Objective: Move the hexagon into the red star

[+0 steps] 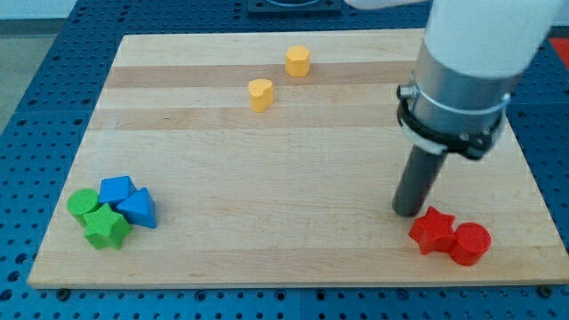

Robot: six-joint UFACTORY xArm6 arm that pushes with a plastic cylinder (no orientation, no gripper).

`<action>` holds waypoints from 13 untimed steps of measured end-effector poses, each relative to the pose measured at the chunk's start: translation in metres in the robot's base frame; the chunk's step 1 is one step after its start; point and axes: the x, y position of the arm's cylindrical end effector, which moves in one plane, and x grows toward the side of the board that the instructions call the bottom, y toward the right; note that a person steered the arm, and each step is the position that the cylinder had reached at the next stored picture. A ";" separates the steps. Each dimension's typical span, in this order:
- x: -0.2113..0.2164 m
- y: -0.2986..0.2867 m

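A yellow hexagon point(298, 61) sits near the view's top, right of centre. A red star point(433, 229) lies at the view's lower right, touching a red round block point(469, 244) on its right. My tip point(407, 212) rests on the board just to the upper left of the red star, very close to it, far from the hexagon.
A yellow heart-shaped block point(260, 94) lies to the lower left of the hexagon. At the view's lower left a cluster holds a green round block point(84, 204), a green star point(107, 227), a blue block point(116, 189) and a blue triangle point(138, 209). The wooden board point(284, 160) lies on a blue perforated table.
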 end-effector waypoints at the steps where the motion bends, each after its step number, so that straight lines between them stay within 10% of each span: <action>1: -0.091 -0.014; 4: -0.322 -0.106; 6: -0.310 -0.162; 13: -0.221 -0.089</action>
